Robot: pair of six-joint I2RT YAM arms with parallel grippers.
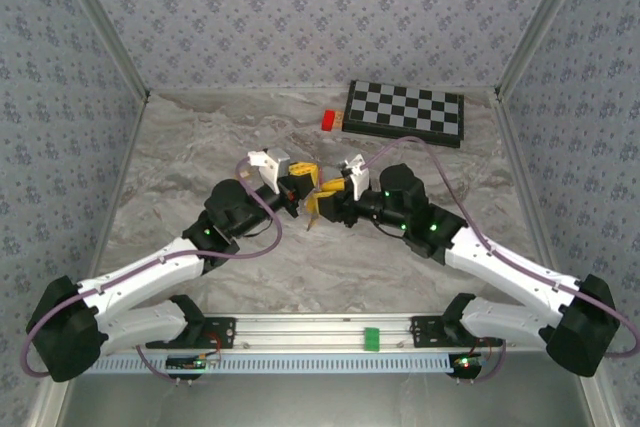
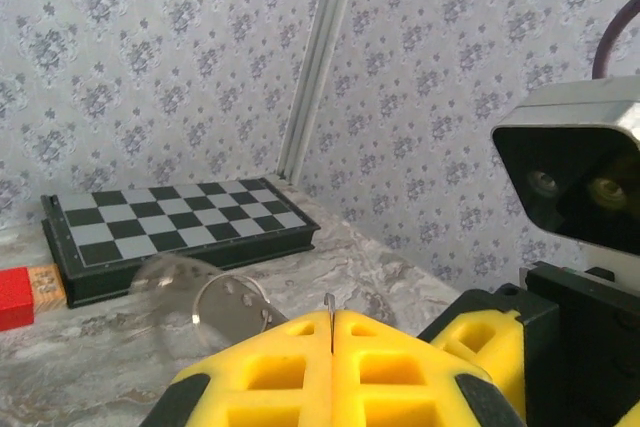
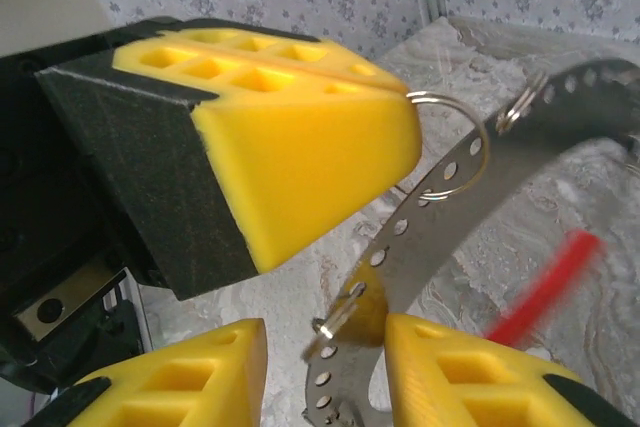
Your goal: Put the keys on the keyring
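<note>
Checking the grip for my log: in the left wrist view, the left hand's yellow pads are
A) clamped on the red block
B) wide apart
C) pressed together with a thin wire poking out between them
C: the left hand's pads meet along one seam, and a thin wire sticks up from it.

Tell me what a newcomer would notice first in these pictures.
The bright yellow foam pads stand out first: at the table's centre the left tool is shut on a thin grey metal ring, facing the open right tool. Between the right tool's pads runs a curved perforated metal strip. At the far edge lies a black-and-grey folding chessboard with a small red rectangular block just left of it.
</note>
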